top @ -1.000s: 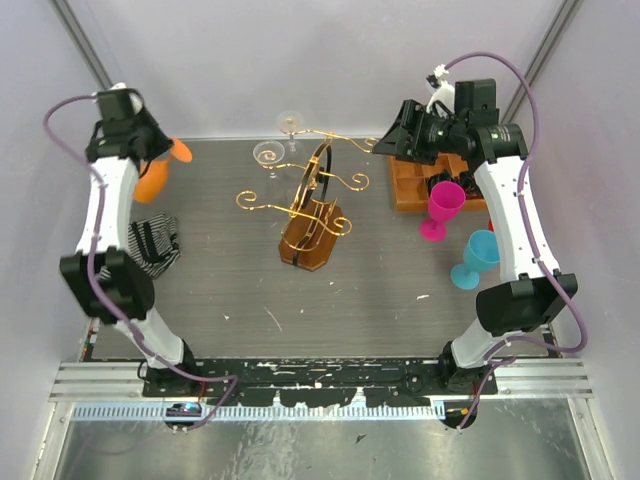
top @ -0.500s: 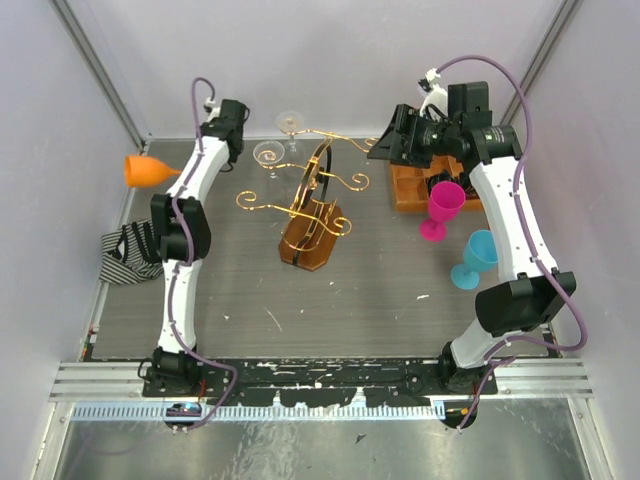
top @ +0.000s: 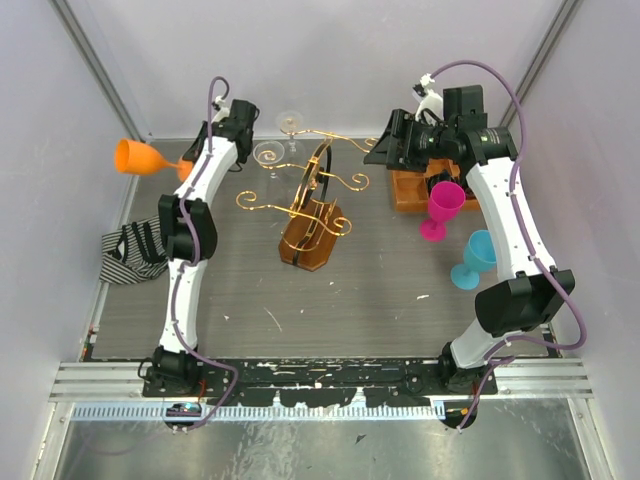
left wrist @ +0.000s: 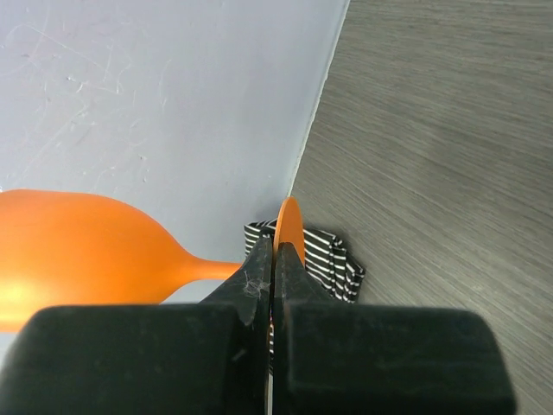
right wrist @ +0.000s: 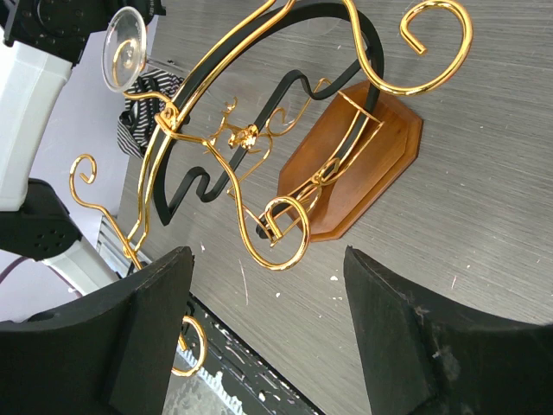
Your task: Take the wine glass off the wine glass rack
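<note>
Clamped on the foot of the orange plastic wine glass (left wrist: 78, 246), the left gripper (left wrist: 273, 255) holds it level, left of the gold curly-wire rack (top: 305, 250). The right gripper (right wrist: 268, 259) faces the rack, spread apart

Five glasses are counted, as far as can be told: two clear glasses (top: 267, 153), one orange glass (top: 133, 157), one pink glass (top: 445, 203) and one blue glass (top: 480, 250). One wire rack (top: 308, 243), one wooden tray (top: 405, 193) and one striped cloth (top: 130, 250) are seen. Two arms are counted, a left arm (top: 190, 225) and a right arm (top: 510, 220).
</note>
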Controlling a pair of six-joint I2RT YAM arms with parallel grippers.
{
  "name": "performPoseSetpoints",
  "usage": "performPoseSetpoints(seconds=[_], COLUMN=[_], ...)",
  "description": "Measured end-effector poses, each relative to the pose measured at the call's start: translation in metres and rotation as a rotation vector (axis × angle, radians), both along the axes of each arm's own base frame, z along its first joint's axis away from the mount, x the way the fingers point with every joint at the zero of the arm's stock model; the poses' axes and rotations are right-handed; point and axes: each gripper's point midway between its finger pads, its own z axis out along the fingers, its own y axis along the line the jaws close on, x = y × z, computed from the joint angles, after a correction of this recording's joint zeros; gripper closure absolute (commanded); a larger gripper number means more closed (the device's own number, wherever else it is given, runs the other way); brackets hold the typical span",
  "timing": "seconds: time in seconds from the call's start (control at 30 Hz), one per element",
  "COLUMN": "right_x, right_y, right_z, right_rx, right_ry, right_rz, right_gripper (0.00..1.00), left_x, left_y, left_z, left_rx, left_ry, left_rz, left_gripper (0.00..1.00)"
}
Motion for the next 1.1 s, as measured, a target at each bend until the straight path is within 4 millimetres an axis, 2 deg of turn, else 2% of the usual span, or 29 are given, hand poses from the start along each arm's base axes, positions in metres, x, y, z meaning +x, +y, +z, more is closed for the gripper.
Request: performPoseSetpoints(seconds=[0.17,0.4,0.63,0.83,0.97,1.1], right_x=[-0.002,-0.006,-0.009,-0.012,-0.013,-0.012], right_y=[0.004,0.011,0.014,0.013,0.013,0.013], right_z=[0.001,0.003,-0.003,-0.009,-0.009,-0.009], right_rx=[0.008,0.027,0.034,0.032,0.032,0.033], right_ry=[-0.001,0.001,0.016,0.032,0.031,0.029], right_rz=[0.015,0.048,0.063,0.063,0.064,0.064], right_gripper=[0.24,0.24,0.24,0.24,0.24,0.24], left_x=[-0.011,-0.044,-0.072,-0.072,-0.072,-0.071], left_y=[0.002,0.005,-0.001,-0.013,-0.014,-0.007], left_z=[-0.005,-0.002,-0.038,-0.053,-0.058,-0.047], left_rx=[0.004,-0.007,-0.029,-0.109,-0.192,-0.27], left_ry=[0.054,0.119,0.219,0.178,0.143,0.097], left_rz=[0.021,0.081,0.069,0.065,0.085,0.105], left_gripper=[1.0,1.0,1.0,1.0,1.0,1.0])
